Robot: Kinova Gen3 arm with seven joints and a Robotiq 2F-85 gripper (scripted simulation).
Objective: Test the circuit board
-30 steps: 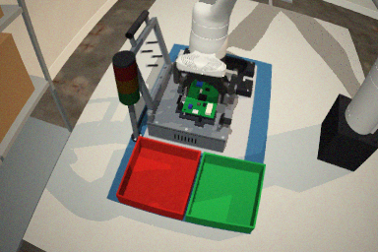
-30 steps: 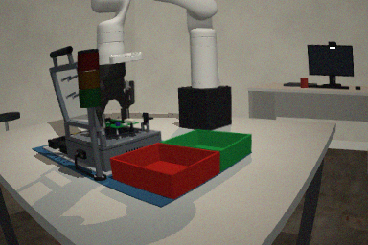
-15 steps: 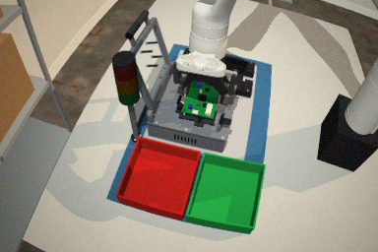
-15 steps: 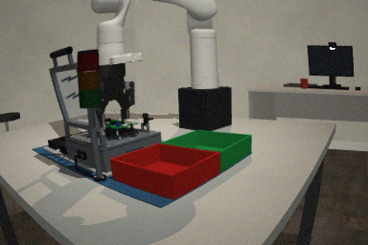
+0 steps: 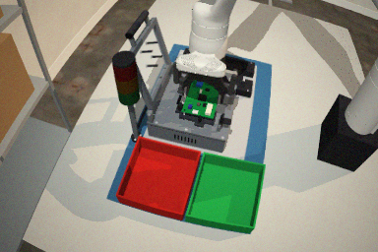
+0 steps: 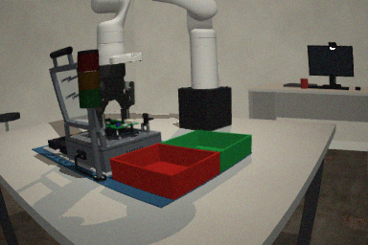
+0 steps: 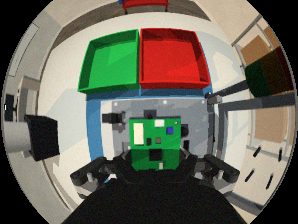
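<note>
My gripper (image 5: 204,89) (image 6: 115,117) (image 7: 155,155) points down and is shut on the green circuit board (image 5: 199,107) (image 6: 126,125) (image 7: 155,140) by its side edges. The board is over the grey tester (image 5: 189,133) (image 6: 120,148) (image 7: 120,106), roughly flat, component side up. Its white connector (image 5: 209,109) (image 7: 138,134) is on the side toward the lone black post (image 5: 225,117) (image 6: 146,121) (image 7: 112,117). Pins and holes are hidden; I cannot tell whether the board touches its seat. The lid (image 5: 160,42) (image 6: 58,95) stands open. The signal light (image 5: 126,79) (image 6: 89,79) looks unlit.
The red bin (image 5: 155,177) (image 6: 165,167) (image 7: 172,60) and green bin (image 5: 226,190) (image 6: 211,142) (image 7: 114,62) stand side by side before the tester. The light's pole and raised lid are both on the same side of the gripper. Black blocks (image 5: 243,87) lie beside the tester on the blue mat (image 5: 262,96).
</note>
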